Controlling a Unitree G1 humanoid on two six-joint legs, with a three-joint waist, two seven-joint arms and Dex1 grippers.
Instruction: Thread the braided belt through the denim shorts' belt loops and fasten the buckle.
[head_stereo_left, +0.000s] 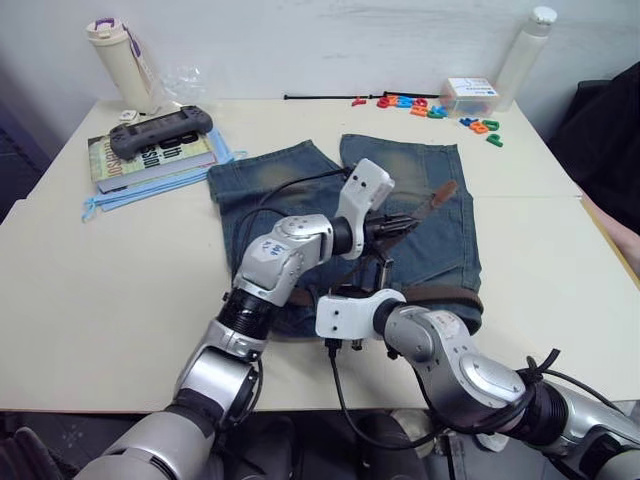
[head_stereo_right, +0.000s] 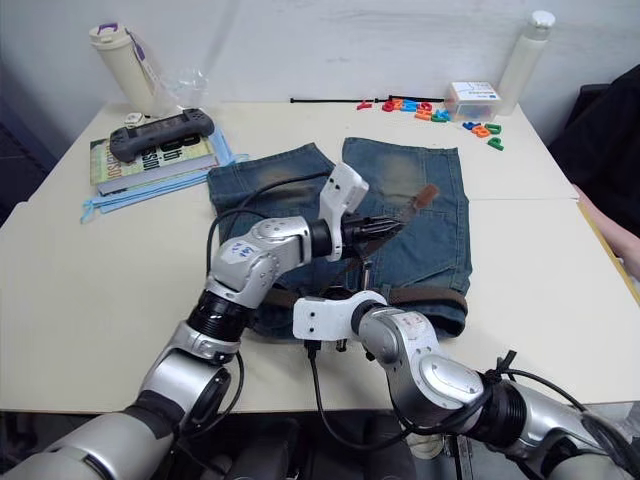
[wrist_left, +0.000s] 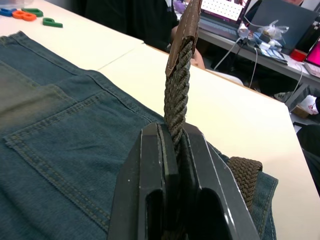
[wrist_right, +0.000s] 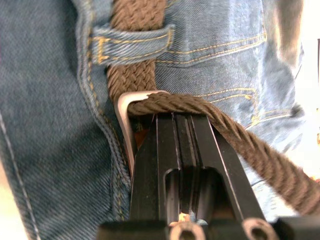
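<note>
Left gripper (wrist_left: 175, 150) jaws clamp the braided belt (wrist_left: 176, 100) (tip angled upward); right gripper (wrist_right: 180, 125) jaws shut at the buckle (wrist_right: 125, 115).

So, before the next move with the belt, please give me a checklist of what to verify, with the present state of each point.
1. Left claw shut on the braided belt, below its leather tip: ok.
2. Right claw at the buckle: ok; what it grips: cannot tell.
3. Belt passes under a belt loop on the waistband: ok.
4. Belt passes through the buckle frame: ok.
5. Prong set in the weave: cannot tell.
6. Denim shorts lie flat on the table: ok.
</note>
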